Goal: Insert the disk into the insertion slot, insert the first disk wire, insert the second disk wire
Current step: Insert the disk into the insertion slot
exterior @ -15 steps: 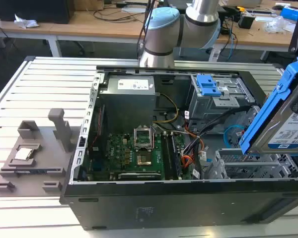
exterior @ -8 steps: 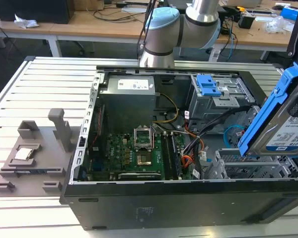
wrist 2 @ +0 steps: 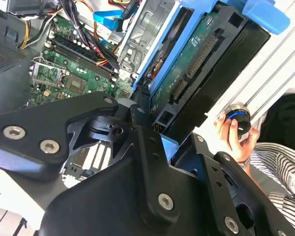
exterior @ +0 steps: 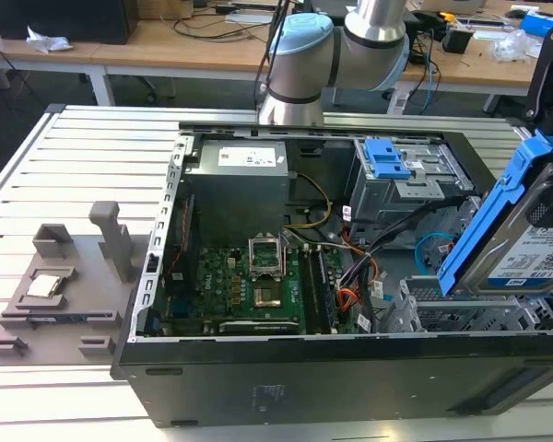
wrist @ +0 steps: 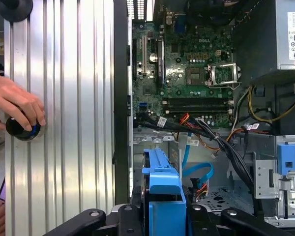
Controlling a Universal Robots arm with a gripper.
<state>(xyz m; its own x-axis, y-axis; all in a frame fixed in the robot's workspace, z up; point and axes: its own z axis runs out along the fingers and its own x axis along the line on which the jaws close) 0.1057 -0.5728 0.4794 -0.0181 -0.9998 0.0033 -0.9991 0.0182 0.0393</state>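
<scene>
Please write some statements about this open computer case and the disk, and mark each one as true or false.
1. The claw holds the disk by its blue caddy. True.
2. The disk already sits inside the insertion slot. False: it is held tilted above the slot.
3. The second disk wire is plugged into the disk. False: it lies looped in the case, and the disk's connectors are bare.
4. A hand grips a dark round knob beside the case. True.
</scene>
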